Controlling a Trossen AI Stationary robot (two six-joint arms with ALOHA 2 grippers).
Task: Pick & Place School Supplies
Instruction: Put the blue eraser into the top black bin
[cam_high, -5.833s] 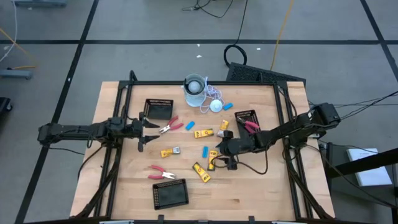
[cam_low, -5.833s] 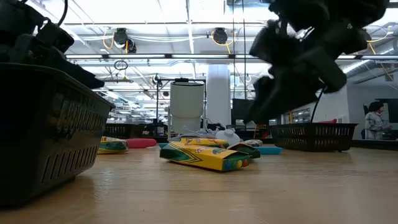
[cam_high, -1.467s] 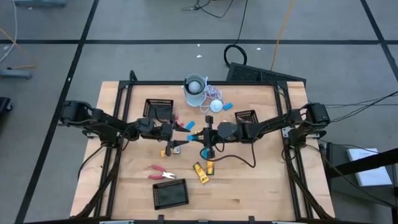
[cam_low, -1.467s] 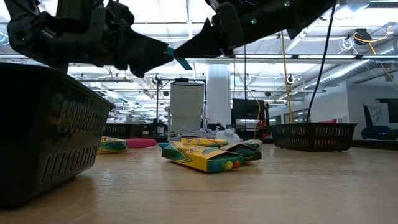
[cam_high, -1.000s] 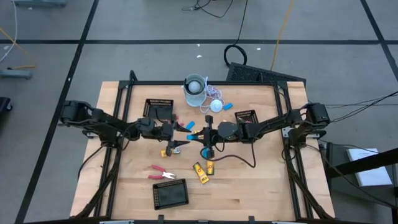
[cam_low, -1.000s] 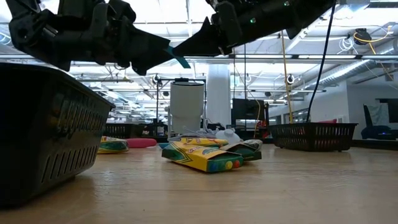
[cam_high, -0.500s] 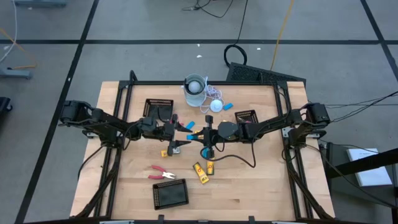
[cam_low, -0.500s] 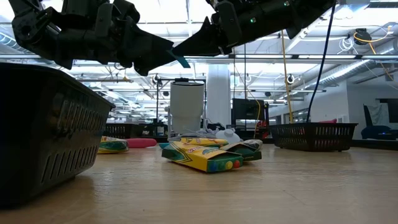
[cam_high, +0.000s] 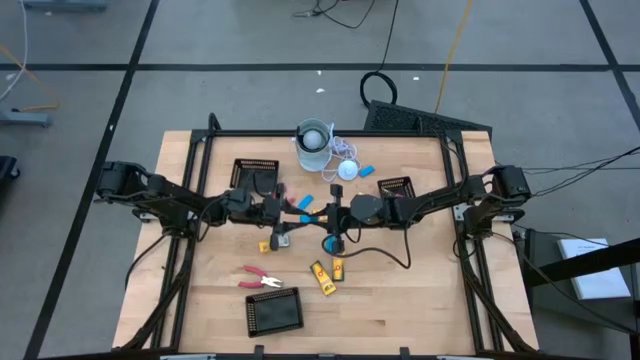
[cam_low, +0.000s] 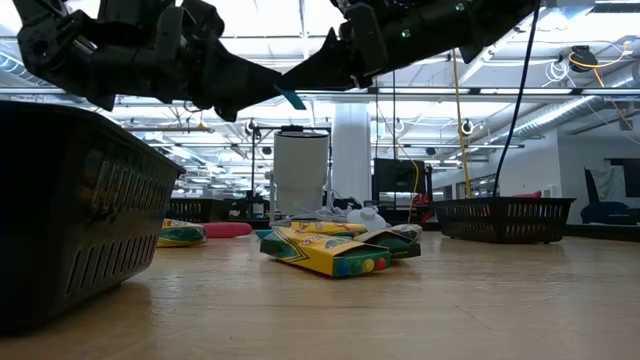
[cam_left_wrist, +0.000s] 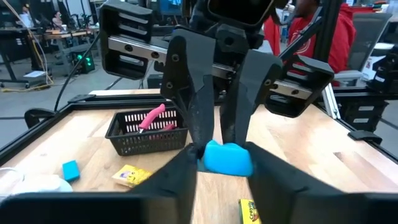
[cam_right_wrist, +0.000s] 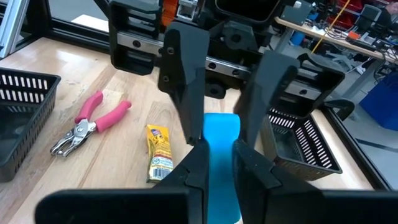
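Left gripper (cam_high: 296, 212) narrowed since a second ago, around the light-blue stick (cam_high: 304, 204).
Stick clamped by right gripper (cam_high: 316, 213); both raised mid-table, clear of the crayon boxes (cam_low: 335, 250).

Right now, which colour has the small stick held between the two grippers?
Light blue. The stick shows best in the right wrist view.

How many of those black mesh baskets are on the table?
3: the left basket at the far side by the left arm, the right basket by the right arm, the front basket near the front edge. None seems hidden.
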